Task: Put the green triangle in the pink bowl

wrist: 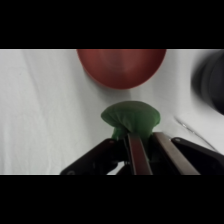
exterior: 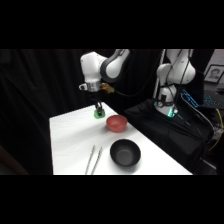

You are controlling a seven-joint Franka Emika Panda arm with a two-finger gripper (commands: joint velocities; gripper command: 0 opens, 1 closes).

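Bright green soft, rounded object [wrist: 131,118] seen centre frame in wrist view. Salmon-red bowl [exterior: 116,122] mid frame in side view, plain, no pattern. Black bowl [exterior: 125,153] lower centre. Silver tongs [exterior: 93,159] lower left. Table [exterior: 70,137] plain white. Arm [exterior: 95,65] white, black joints.

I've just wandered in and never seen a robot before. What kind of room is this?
Probably a robotics lab or test bench: a white robot arm reaches over a white table screened by black curtains, with cabled equipment beside it.
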